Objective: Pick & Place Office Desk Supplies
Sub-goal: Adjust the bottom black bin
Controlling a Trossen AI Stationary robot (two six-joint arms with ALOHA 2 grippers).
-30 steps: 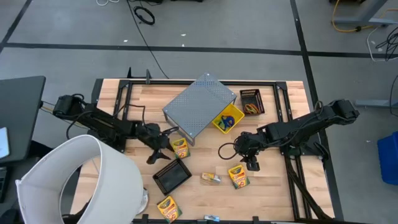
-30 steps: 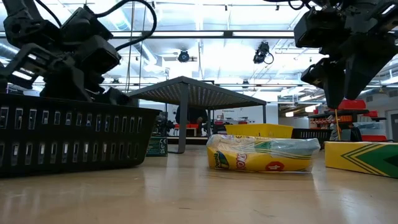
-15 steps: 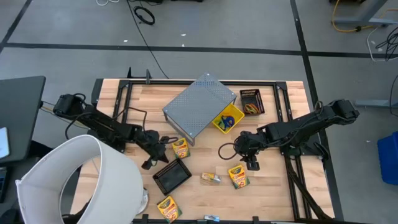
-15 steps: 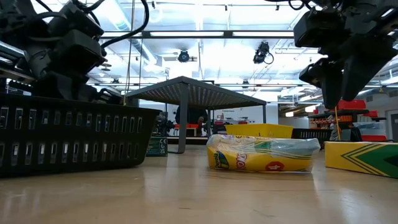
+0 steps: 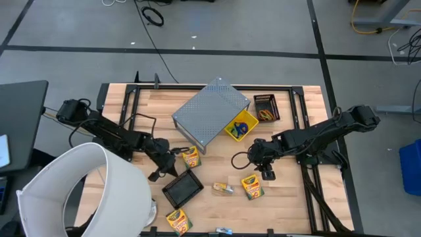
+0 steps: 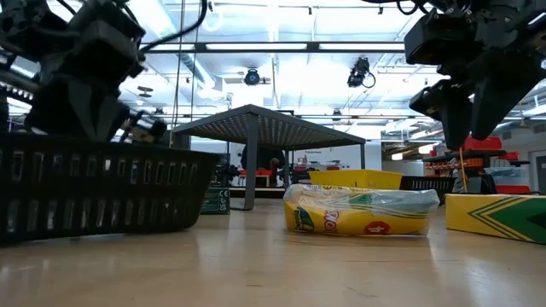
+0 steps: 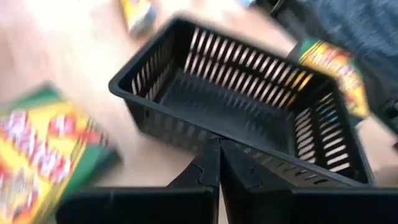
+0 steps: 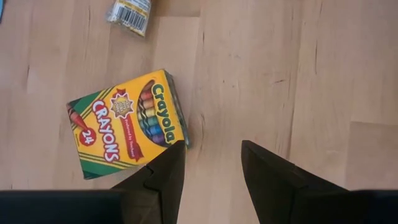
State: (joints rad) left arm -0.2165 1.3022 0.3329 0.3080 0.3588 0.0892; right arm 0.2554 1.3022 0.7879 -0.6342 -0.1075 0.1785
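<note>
My right gripper [image 8: 209, 163] hangs with its jaws apart over bare wood, a crayon box [image 8: 127, 122] lying flat just beside one finger. I judge that box light, stiff cardboard and a little slick, best pinched across its narrow sides. My left gripper [image 7: 219, 163] has its fingers pressed together on the near wall of the black basket [image 7: 186, 74], thin, springy plastic. A crinkly packet [image 5: 223, 189] lies between basket and box.
</note>
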